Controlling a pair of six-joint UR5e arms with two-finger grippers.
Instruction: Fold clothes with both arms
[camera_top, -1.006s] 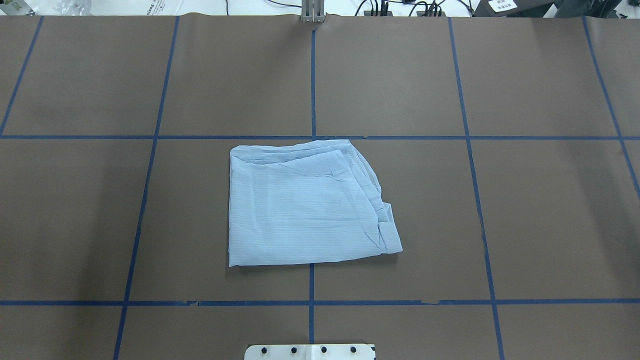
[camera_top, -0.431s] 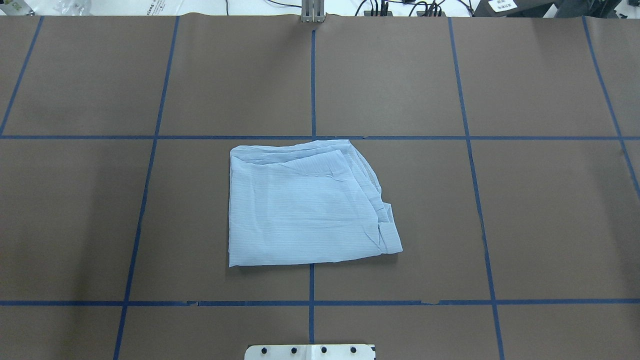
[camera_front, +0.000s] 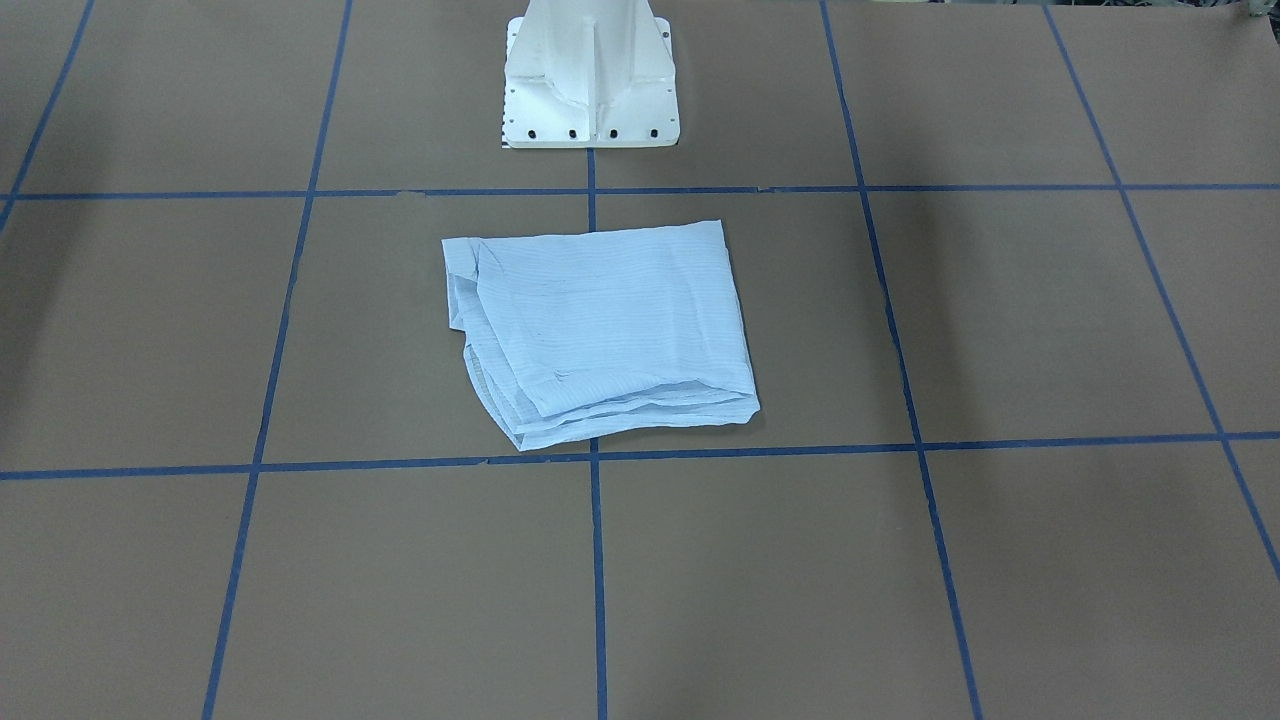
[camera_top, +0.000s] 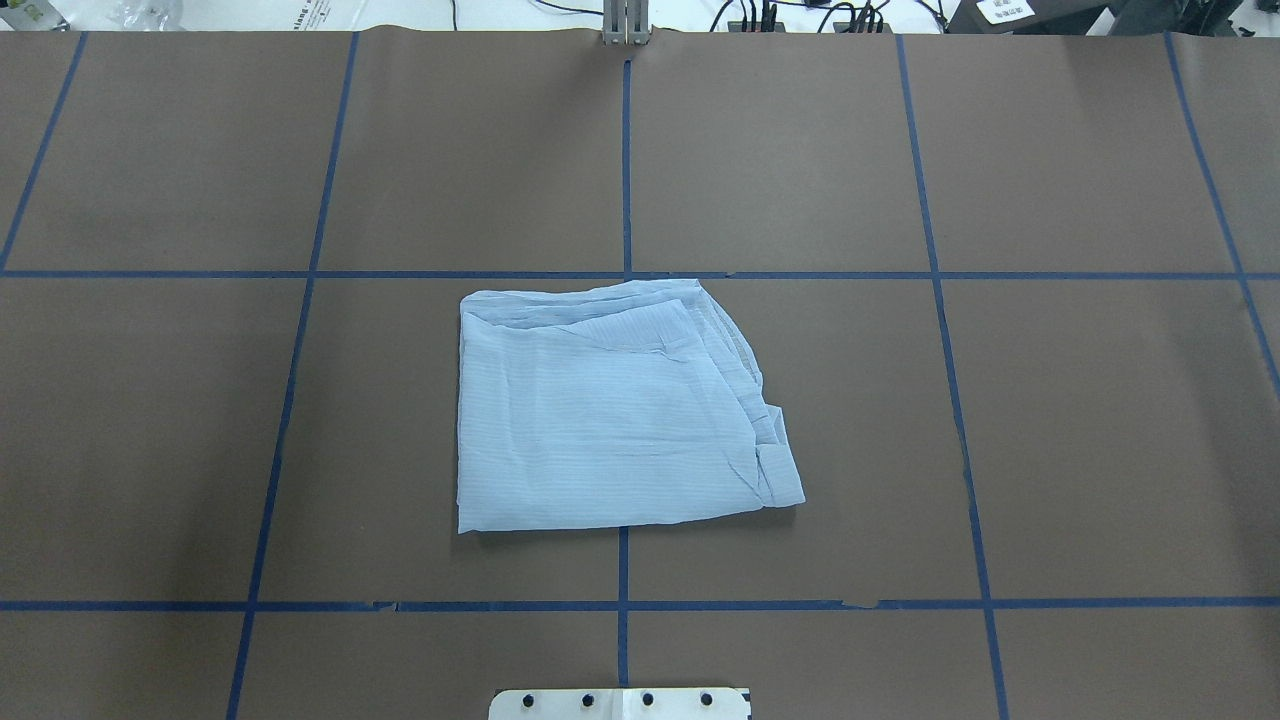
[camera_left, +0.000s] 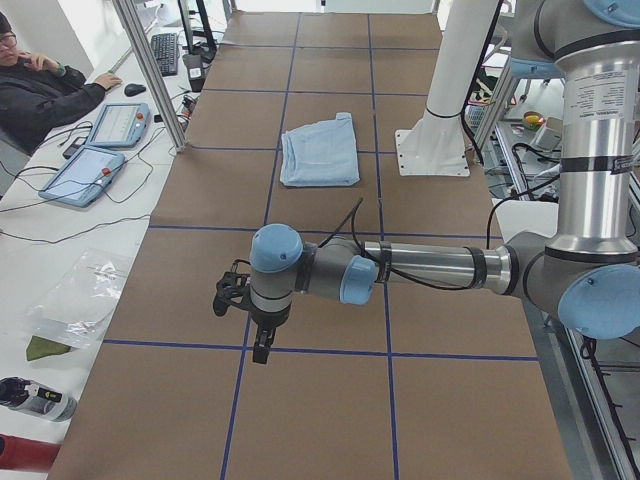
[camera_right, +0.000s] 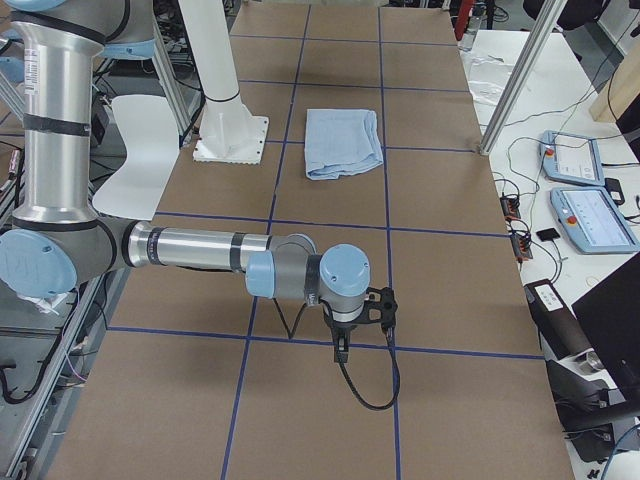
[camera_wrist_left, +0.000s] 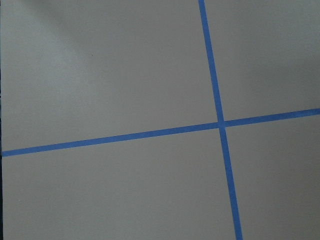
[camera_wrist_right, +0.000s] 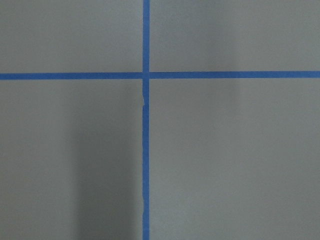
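Observation:
The clothes are one light-blue shirt (camera_top: 610, 410), folded into a rough rectangle and lying flat on the brown table just in front of the robot's base; it also shows as the shirt (camera_front: 600, 330) (camera_left: 320, 152) (camera_right: 343, 142). Nothing touches it. My left gripper (camera_left: 262, 345) hangs over bare table far from the shirt, seen only from the side, so I cannot tell its state. My right gripper (camera_right: 340, 345) hangs likewise at the other end, state unreadable. Both wrist views show only table and blue tape.
Blue tape lines (camera_top: 625, 150) grid the brown table. The white pedestal base (camera_front: 590, 80) stands behind the shirt. A seated person (camera_left: 40, 85) and teach pendants (camera_left: 112, 125) (camera_right: 575, 160) are at side desks, with metal posts (camera_left: 150, 70) (camera_right: 520, 80) at the table edges.

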